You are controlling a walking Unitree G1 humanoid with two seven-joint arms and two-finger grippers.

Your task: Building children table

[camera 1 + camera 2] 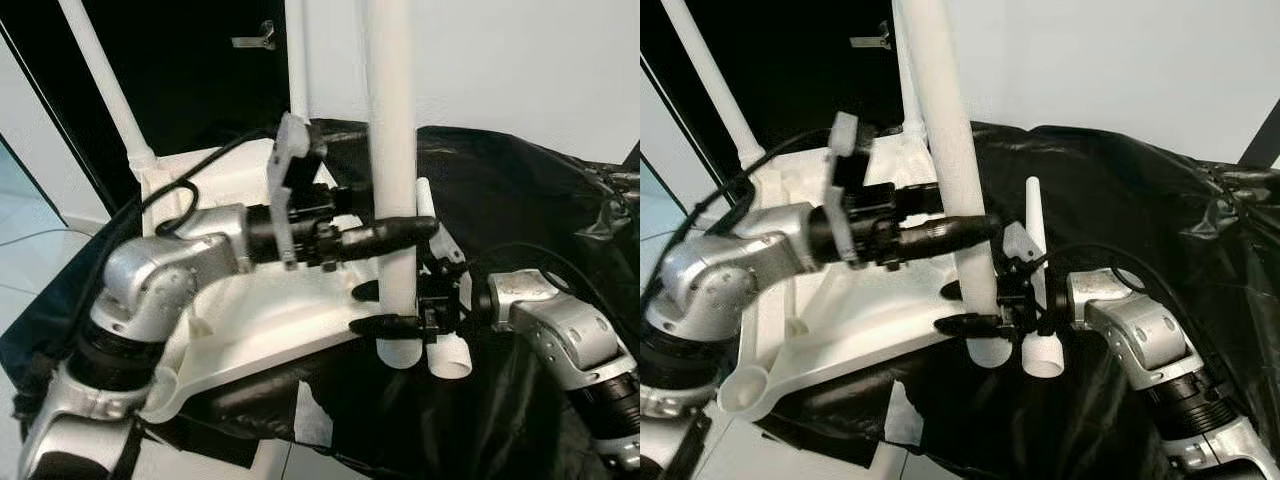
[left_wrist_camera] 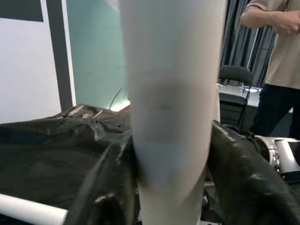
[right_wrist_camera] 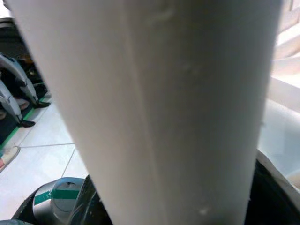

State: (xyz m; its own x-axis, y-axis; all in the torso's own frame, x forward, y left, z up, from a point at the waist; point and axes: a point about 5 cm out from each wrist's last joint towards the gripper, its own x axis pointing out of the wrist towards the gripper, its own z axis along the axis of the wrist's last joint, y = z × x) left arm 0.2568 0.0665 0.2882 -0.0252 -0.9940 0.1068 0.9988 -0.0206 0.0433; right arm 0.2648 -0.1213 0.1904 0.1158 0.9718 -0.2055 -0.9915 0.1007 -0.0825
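White table leg [image 1: 392, 150] stands upright, clamped by left gripper [image 1: 400, 232] above and right gripper [image 1: 385, 308] just below; upturned tabletop [image 1: 250, 300] lies behind both.

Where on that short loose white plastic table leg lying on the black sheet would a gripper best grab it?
Mid-shaft of the short loose white plastic table leg, I'd guess: it's a slim round tube. Come from above, fingers straddling it crosswise, since its wide open end points at the robot and the black sheet lies beneath.
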